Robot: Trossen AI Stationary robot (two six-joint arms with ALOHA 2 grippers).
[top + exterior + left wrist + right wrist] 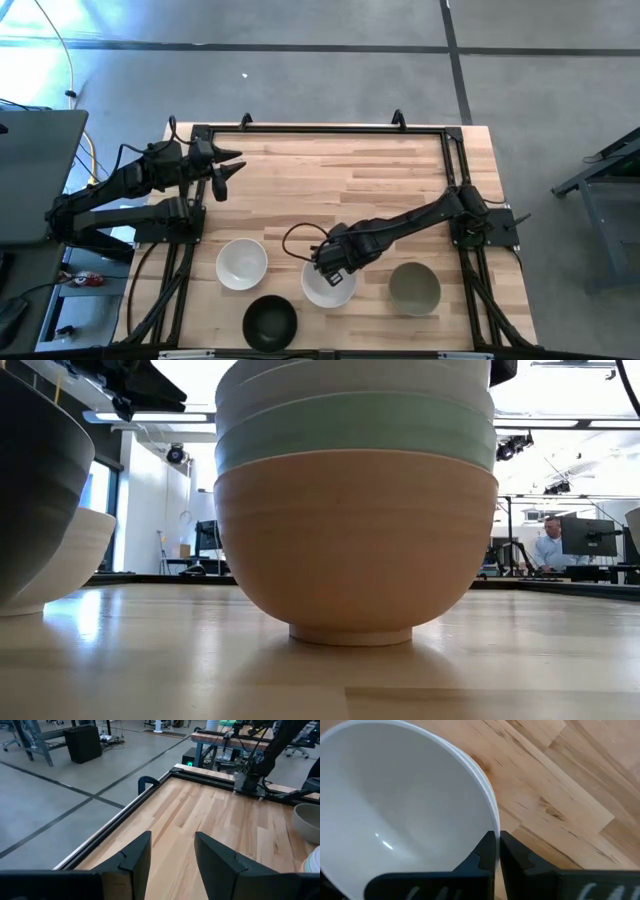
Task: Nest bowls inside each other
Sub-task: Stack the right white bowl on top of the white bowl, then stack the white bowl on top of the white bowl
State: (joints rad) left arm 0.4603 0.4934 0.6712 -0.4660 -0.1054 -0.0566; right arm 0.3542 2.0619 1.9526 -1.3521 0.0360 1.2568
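Note:
A stack of bowls (328, 287) stands near the table's near edge. In the low view the stack (355, 510) shows a peach-orange bowl (355, 550) at the bottom on its foot, a mint green bowl (355, 430) in it, and white above. My right gripper (335, 267) is over the stack, shut on the top white bowl (395, 810). A single white bowl (241, 263), a black bowl (270, 322) and an olive-grey bowl (414, 287) rest apart on the table. My left gripper (228, 165) waits open at the far left. My right gripper (497, 837) pinches the top white bowl's rim (494, 822), one finger inside the bowl and one outside. The fingers come from above, pointing almost straight down, the arm reaching in from the table's right. The bowl sits upright inside another white bowl, whose rim (481, 776) shows just outside it.
The black bowl (30, 470) and the single white bowl (65, 560) stand left of the stack in the low view. A black frame (320, 130) runs along the table's far edge. Bare wood lies between the stack and my left gripper (172, 860). A person sits in the room beyond.

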